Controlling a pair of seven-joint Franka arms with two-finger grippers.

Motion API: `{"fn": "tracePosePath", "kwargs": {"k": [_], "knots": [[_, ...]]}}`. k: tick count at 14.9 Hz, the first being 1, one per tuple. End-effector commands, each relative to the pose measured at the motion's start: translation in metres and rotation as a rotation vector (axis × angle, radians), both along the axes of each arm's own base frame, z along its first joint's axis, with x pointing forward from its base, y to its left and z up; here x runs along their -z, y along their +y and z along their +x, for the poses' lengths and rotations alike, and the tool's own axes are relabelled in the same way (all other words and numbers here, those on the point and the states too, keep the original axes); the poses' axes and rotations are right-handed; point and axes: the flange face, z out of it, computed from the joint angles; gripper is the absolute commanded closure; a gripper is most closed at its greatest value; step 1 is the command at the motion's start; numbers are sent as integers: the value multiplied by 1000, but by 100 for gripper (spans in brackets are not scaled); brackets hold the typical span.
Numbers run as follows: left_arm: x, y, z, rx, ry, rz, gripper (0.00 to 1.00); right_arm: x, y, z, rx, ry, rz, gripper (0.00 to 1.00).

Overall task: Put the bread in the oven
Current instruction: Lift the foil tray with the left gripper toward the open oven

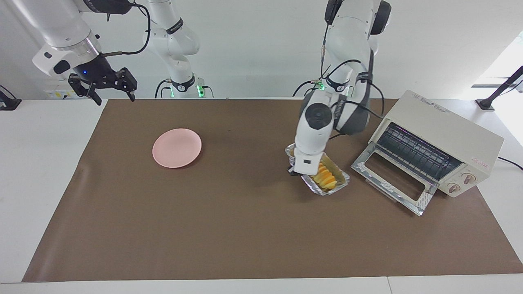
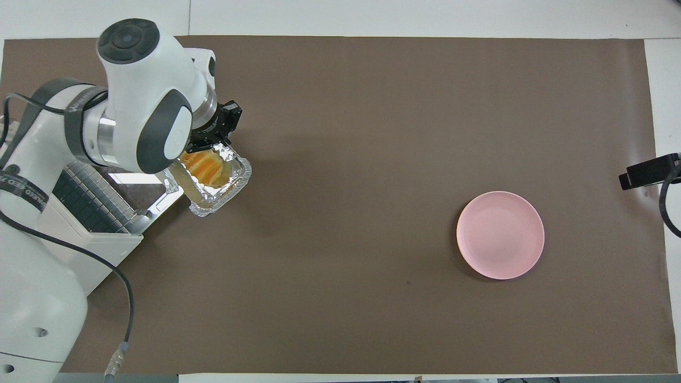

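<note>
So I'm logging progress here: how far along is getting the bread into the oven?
Done: the cream-white toaster oven stands with its glass door dropped open. In hand: the left hand is shut on the rim of the crinkled silver foil tray holding the golden-yellow ridged bread, which hangs clear of the table by the oven door. Left: carrying it onto the rack. The right hand waits open, raised.

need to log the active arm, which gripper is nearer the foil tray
Left. The left gripper is down at the foil tray holding the bread; the right gripper waits raised at the right arm's end.
</note>
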Motion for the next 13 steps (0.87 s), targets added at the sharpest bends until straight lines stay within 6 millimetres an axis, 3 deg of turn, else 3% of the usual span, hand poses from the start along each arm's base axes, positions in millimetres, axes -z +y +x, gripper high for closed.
{"fn": "tracePosePath", "kwargs": {"k": [1, 6, 8, 13], "knots": [[8, 44, 5, -54, 21, 20, 100, 1, -1, -3, -9, 12, -13, 0], [19, 151, 12, -49, 41, 73, 100, 1, -1, -3, -9, 12, -13, 0], [19, 171, 13, -7, 43, 68, 100, 1, 0, -3, -11, 12, -13, 0], [14, 195, 17, 34, 28, 146, 100, 1, -1, -3, -9, 12, -13, 0]]}}
